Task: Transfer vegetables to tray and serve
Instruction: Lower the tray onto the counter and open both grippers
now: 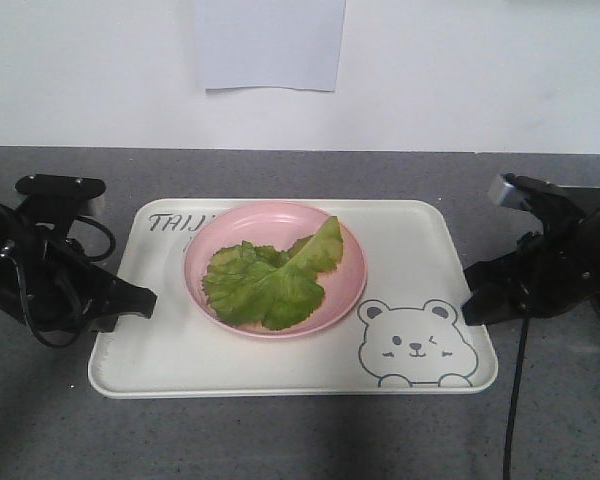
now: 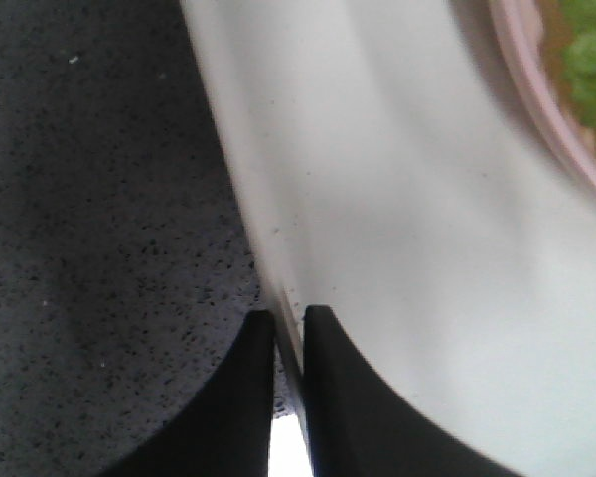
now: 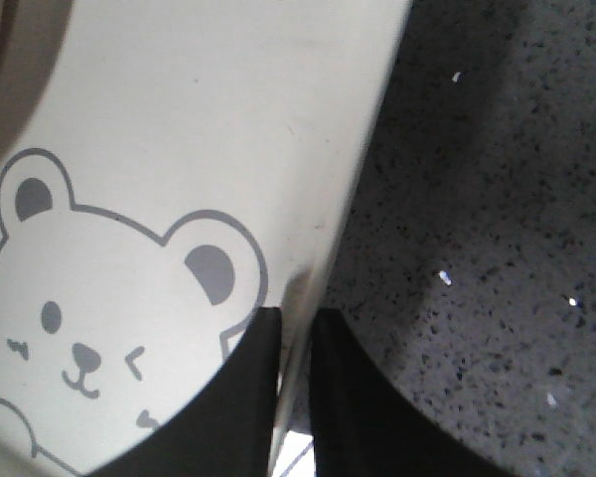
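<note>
Here the lettuce leaves (image 1: 270, 280) already lie in the round pink plate (image 1: 205, 240), which sits on the cream bear-printed tray (image 1: 430, 250) on the grey speckled desk (image 1: 310, 440), so the step in hand looks like the serving lift. The left gripper (image 2: 289, 328) has its jaws pinched onto the tray's left rim, one jaw outside over the desk and one inside on the tray floor. The right gripper (image 3: 296, 328) does the same on the right rim, just beside the bear's ear; its jaws are closed on the edge with only the thin rim between them.

To do this well, both arms should probably rise together and at the same pace, keeping the tray level, since the plate merely rests on it and could slide toward a lowered side. The grips are narrow pinches on a smooth plastic lip, so a slow, even lift seems wise, without pulling the two sides apart or pushing them inward, which might flex the tray or slip a jaw off.
</note>
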Available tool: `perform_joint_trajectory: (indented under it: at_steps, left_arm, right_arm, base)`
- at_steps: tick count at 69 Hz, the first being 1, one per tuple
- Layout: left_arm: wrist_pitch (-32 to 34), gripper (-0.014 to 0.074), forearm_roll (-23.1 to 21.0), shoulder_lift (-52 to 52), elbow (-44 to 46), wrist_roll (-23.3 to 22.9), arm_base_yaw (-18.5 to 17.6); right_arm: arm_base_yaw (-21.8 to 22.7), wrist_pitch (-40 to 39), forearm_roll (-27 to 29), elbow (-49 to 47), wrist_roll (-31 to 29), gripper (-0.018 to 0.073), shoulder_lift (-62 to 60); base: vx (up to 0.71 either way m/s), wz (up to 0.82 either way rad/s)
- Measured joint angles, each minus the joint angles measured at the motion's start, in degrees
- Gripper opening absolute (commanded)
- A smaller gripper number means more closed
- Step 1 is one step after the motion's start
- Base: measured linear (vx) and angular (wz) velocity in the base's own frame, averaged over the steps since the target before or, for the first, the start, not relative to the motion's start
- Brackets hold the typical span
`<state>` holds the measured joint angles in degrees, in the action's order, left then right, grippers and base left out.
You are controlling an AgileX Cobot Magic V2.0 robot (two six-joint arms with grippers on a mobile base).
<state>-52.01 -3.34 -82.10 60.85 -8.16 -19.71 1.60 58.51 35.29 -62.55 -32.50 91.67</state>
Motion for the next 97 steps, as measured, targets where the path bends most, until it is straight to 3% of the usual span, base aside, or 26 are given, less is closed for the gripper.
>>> perform_joint_trajectory:
  at_steps: [32,48,62,75,85,97]
  left_arm:
    - [2.9,-0.0006,0.2,-8.2,0.0,-0.1,-0.1]
    - [3.0,0.0013,0.0,-9.0,0.0,-0.1,-0.1]
    - [3.0,0.0134,0.3,-9.0,0.0,0.4,-0.1]
    - [3.2,0.0343,0.1,-8.5,0.1,1.2,-0.3]
    - [3.2,0.0445,0.3,-6.7,0.1,1.4,-0.4]
    - [1.5,0.0462,3.3,-2.3,0.1,1.4,-0.4]
  right_arm:
    - [-0.8,-0.7,-4.5,0.0,4.8,0.0006,4.4]
    - [-1.1,0.0,-5.4,0.0,5.4,0.0091,4.4]
    - [-1.2,2.8,-6.0,0.0,3.9,0.0244,4.4]
    - [-1.4,3.2,-5.4,0.0,3.7,0.0353,4.4]
    - [-1.4,4.0,-6.1,-0.5,3.7,0.0361,4.4]
    - [-1.4,7.6,-10.8,-3.6,5.9,0.0347,2.9]
  base:
    - [0.00,0.00]
    - [0.00,0.00]
    - [0.00,0.00]
    - [0.00,0.00]
    - [0.00,0.00]
    - [0.00,0.00]
